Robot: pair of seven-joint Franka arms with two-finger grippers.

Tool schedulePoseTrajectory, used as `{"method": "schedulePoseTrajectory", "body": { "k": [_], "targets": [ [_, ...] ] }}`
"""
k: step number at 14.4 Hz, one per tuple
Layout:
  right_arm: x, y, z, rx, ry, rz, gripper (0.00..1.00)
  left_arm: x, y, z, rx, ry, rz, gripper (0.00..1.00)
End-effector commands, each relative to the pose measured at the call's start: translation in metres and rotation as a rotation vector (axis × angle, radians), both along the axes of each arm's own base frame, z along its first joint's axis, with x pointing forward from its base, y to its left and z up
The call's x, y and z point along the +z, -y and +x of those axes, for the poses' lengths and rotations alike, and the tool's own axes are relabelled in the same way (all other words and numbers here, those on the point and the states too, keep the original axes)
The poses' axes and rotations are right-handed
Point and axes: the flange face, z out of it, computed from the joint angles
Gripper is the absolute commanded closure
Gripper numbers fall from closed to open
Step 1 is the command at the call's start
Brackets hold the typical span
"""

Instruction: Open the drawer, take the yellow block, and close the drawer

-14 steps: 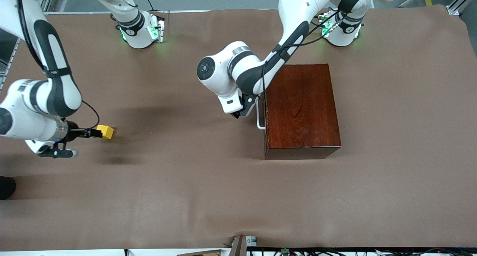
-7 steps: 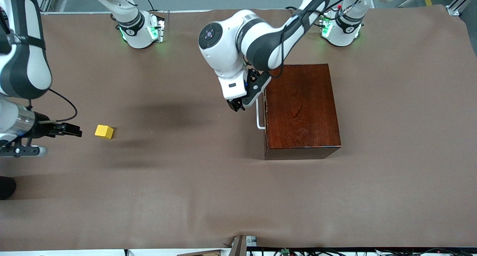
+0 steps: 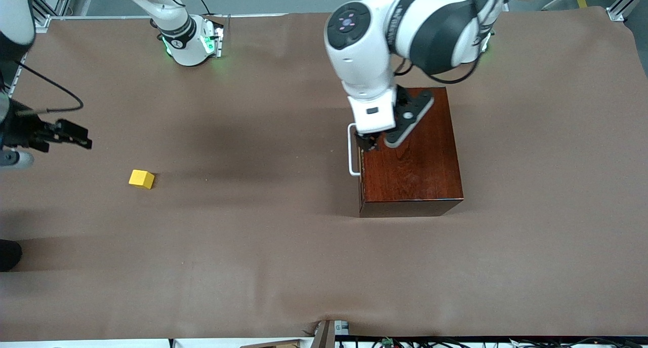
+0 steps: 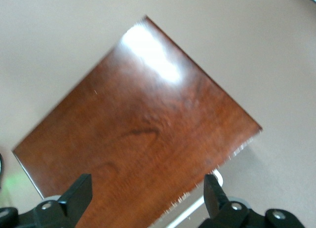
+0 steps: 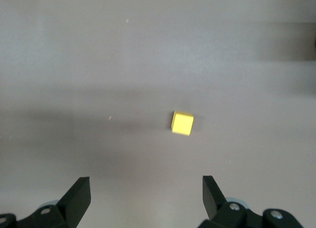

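worktop (image 3: 283, 267) brown, bare around items | wooden box (image 3: 410, 150) at left arm's end, drawer (image 3: 360, 155) pushed in, white handle (image 3: 351, 150) outside | left tool (image 3: 367, 144) fingers apart, up over box edge by handle | right tool (image 3: 76, 135) fingers apart, empty, over worktop at right arm's end | yellow block (image 3: 141, 179) on worktop, well apart from box

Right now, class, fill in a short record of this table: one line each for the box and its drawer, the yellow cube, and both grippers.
box: glossy dark reddish-brown wooden box, toward the left arm's end of the table
drawer: shut; white U-shaped bar handle faces the right arm's end
block: small yellow cube, alone on the brown table
left gripper: open, over the box's handle edge
right gripper: open, above the table, apart from the cube
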Motion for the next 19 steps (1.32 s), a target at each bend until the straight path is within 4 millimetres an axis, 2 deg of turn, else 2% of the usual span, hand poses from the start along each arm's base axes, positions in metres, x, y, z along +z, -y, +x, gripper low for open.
{"method": "schedulePoseTrajectory", "body": {
  "k": [1,2,4,5,7,11,14,16,19],
  "targets": [
    [0.040,-0.006,-0.016,0.015,0.020,-0.010,0.00,0.021,-0.040,-0.011,-0.013,-0.048,-0.024,0.00],
    [0.053,-0.006,-0.026,0.012,0.039,-0.011,0.00,0.026,-0.057,-0.013,-0.004,-0.062,-0.028,0.00],
    [0.066,-0.017,-0.045,0.030,0.059,-0.016,0.00,0.036,-0.092,-0.017,-0.040,-0.086,-0.018,0.00],
    [0.064,-0.025,-0.054,0.044,0.056,-0.018,0.00,0.037,-0.112,-0.020,-0.068,-0.118,-0.009,0.00],
    [0.061,-0.025,-0.063,0.044,0.056,-0.021,0.00,0.044,-0.152,-0.020,-0.092,-0.148,-0.003,0.00],
    [0.060,-0.026,-0.065,0.046,0.037,-0.021,0.00,0.067,-0.247,-0.026,-0.213,-0.213,-0.036,0.00],
    [0.068,-0.028,-0.060,0.052,0.068,-0.019,0.00,0.079,-0.318,-0.025,-0.369,-0.270,-0.078,0.00],
    [0.071,-0.030,-0.059,0.053,0.073,-0.019,0.00,0.089,-0.342,-0.025,-0.440,-0.273,-0.099,0.00],
    [0.076,-0.025,-0.054,0.049,0.083,-0.018,0.00,0.113,-0.346,-0.022,-0.535,-0.232,-0.130,0.00]
  ]
}}
